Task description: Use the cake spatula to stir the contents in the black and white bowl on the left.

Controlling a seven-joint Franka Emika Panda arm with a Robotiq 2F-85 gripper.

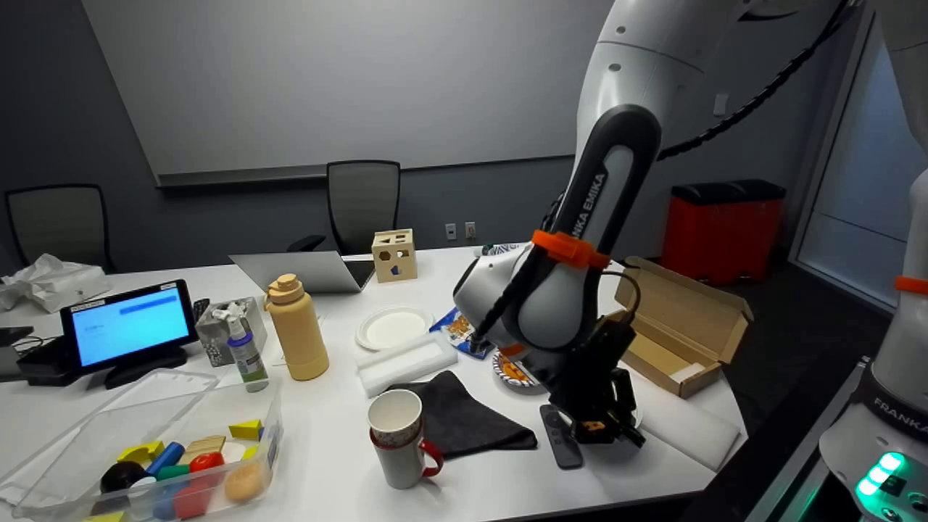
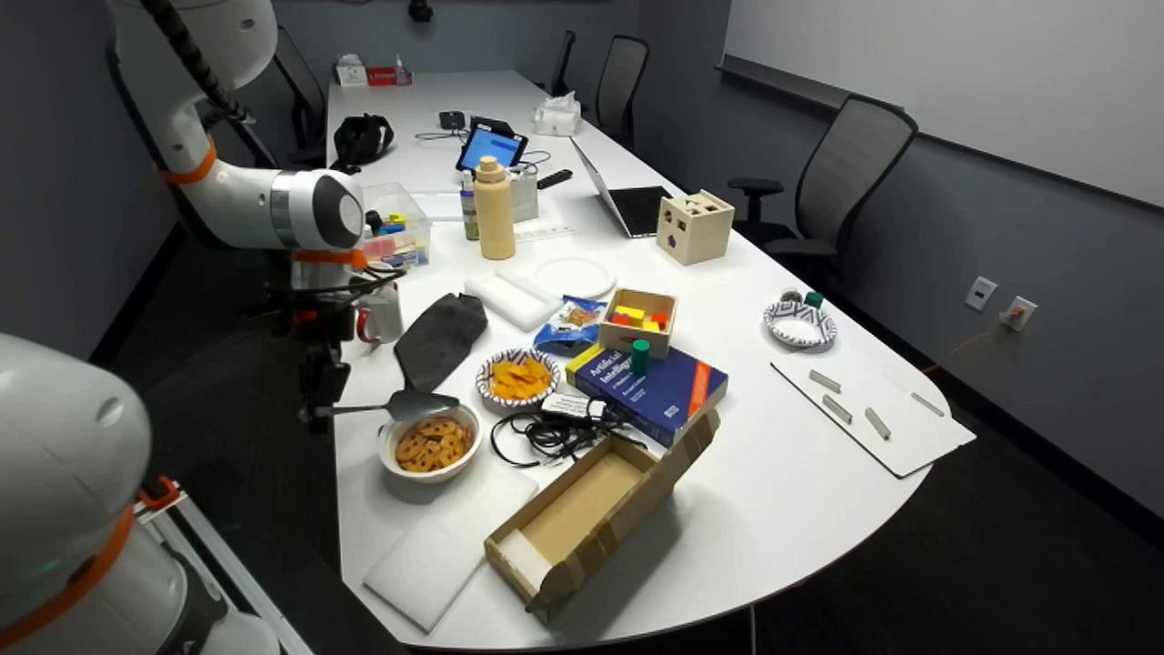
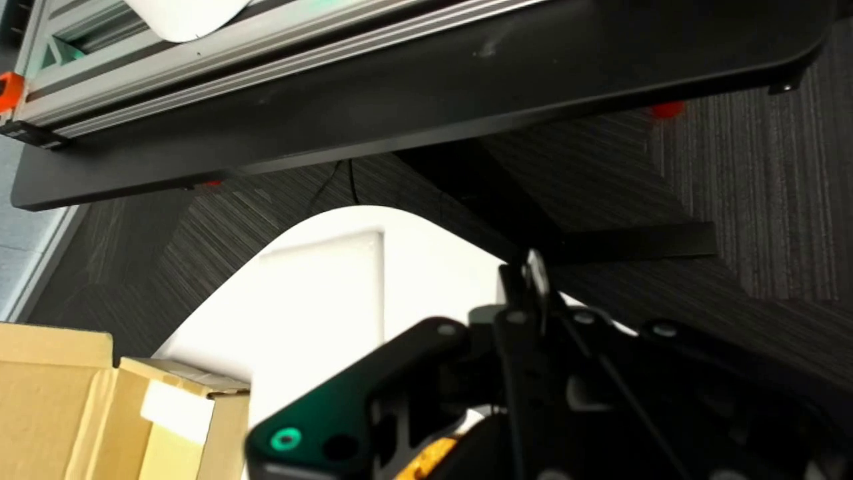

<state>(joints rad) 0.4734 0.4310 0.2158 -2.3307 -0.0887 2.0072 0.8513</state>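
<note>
in an exterior view i have the gripper (image 2: 318,412) clamped on the handle of the spatula (image 2: 425,403), its dark blade at the rim of a white bowl (image 2: 390,453) of cookies (image 2: 435,446); whether the two touch, i can't tell. the black and white bowl (image 2: 495,395) with its orange chips (image 2: 518,377) sits just beside the white one on the table (image 2: 755,518), apart from the blade, between a dark cloth (image 2: 441,341) and a thick book (image 2: 647,387). in an exterior view my arm (image 1: 558,312) partly covers that same bowl, and a remote (image 1: 561,438) lies near the gripper. in the wrist view something thin and silvery shows blurred at the fingertips (image 3: 510,283), with a cardboard box (image 3: 50,400) in the lower left corner.
</note>
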